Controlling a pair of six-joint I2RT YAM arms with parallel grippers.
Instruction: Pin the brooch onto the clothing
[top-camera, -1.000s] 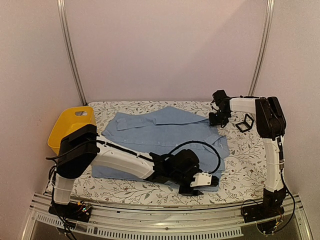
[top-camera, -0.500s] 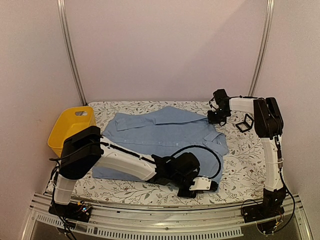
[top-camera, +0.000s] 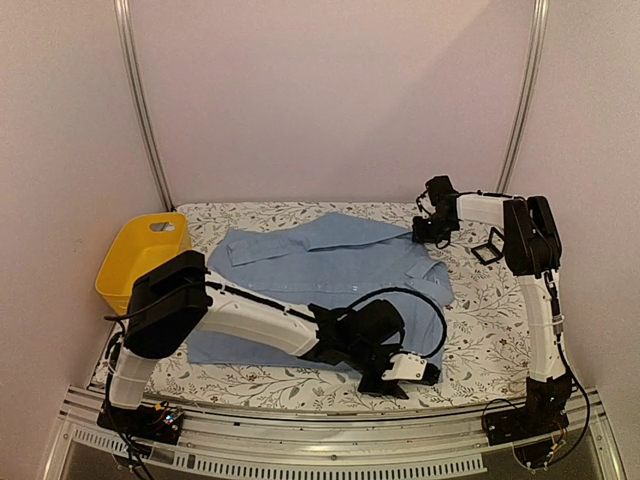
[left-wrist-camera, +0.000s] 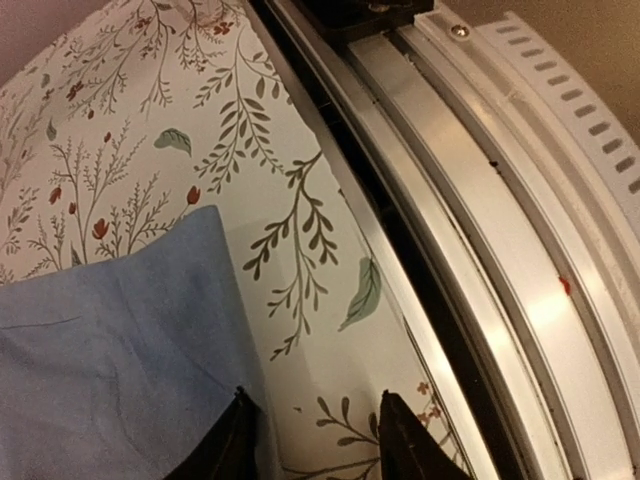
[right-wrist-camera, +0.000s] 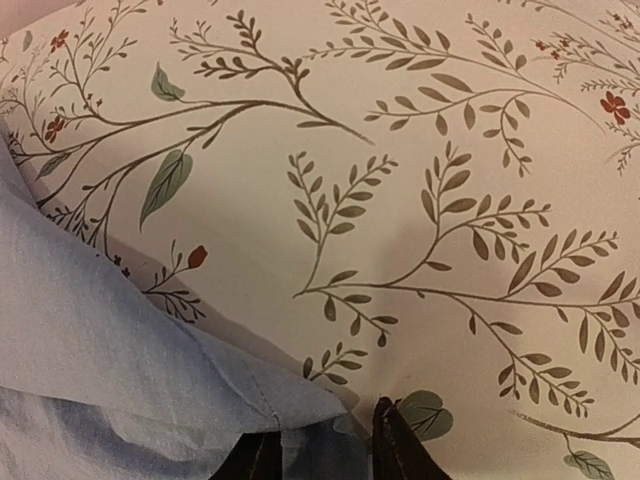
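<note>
The clothing (top-camera: 320, 265), a light blue shirt, lies spread on the floral tablecloth. My left gripper (top-camera: 428, 374) sits low at the shirt's near right hem. In the left wrist view it (left-wrist-camera: 318, 445) is open: the hem edge (left-wrist-camera: 150, 340) ends at the left finger and only tablecloth shows between the tips. My right gripper (top-camera: 432, 232) is at the shirt's far right corner. In the right wrist view it (right-wrist-camera: 325, 450) stands open, and that corner of cloth (right-wrist-camera: 300, 410) lies flat between its fingers. The brooch is out of view.
A yellow basket (top-camera: 140, 250) stands at the table's left edge. A small black square frame (top-camera: 490, 245) lies right of the right gripper. The metal rail (left-wrist-camera: 480, 230) of the table's near edge runs close to the left gripper.
The left gripper has moved slightly toward the near side, and the shirt's near right hem looks much the same. The right gripper has shifted slightly left, and the far corner of the shirt lies flatter.
</note>
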